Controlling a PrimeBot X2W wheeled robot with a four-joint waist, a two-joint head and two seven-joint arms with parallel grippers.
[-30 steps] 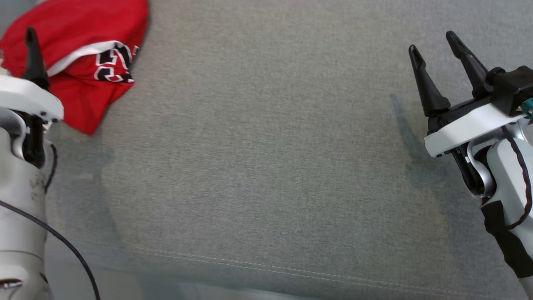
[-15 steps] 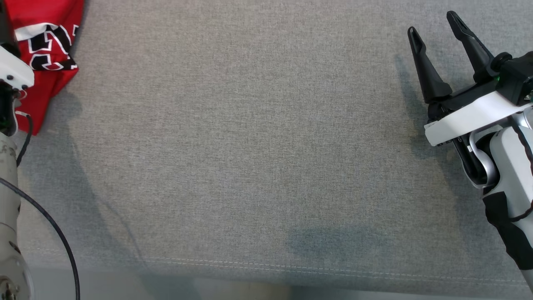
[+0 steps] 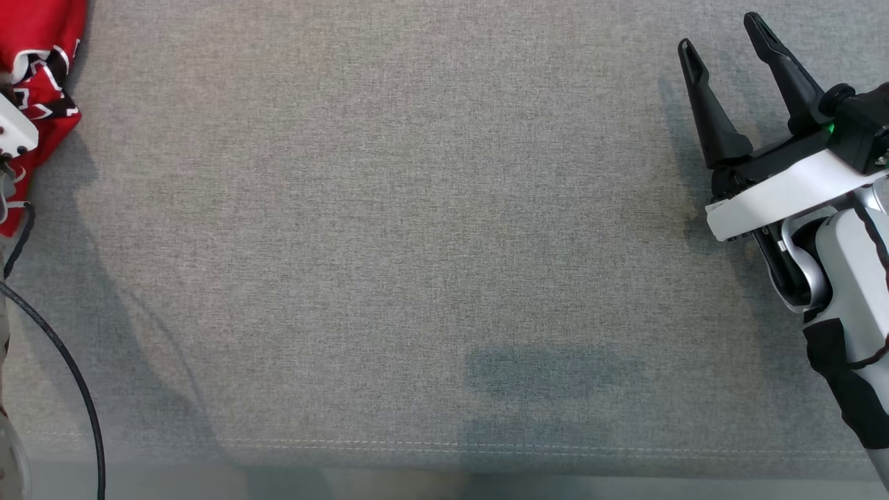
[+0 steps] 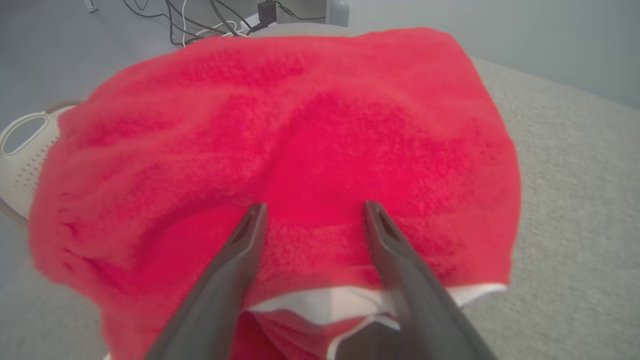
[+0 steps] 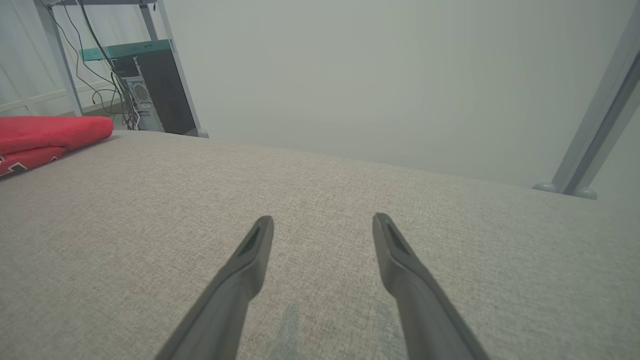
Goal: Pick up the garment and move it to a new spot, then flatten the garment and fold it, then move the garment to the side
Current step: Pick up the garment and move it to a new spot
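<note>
One garment (image 4: 300,150), red with a white band along its edge, lies on the grey fabric surface (image 3: 417,243). In the head view it sits at the far 10 o'clock corner. Its black-and-white lettering shows there in part, folded over and too broken up to read. No brand or label can be made out anywhere on it.

The left pincer (image 4: 314,210) is spread wide, its two dark fingers hanging over the near middle of the red cloth with nothing between them. Whether the tips touch the fabric cannot be told from the blurred left wrist view.

The right pincer (image 3: 721,33) is at 2 o'clock in the head view, well apart from the garment. It is also wide open and empty, two fingers pointing toward 12 over bare grey fabric. A small green light (image 3: 828,127) glows on its wrist housing.

One black cable (image 3: 62,361) curves down the 8 o'clock edge of the head view. One stitched seam (image 3: 486,446) runs along the front edge of the surface at 6 o'clock.

Beyond the garment in the left wrist view, at 9 o'clock, is one pale perforated basket (image 4: 20,160) with a handle slot. At 12 o'clock several cords (image 4: 200,20) lie tangled on the floor. In the right wrist view, one dark computer tower (image 5: 160,95) stands at 11 o'clock inside a metal frame.
</note>
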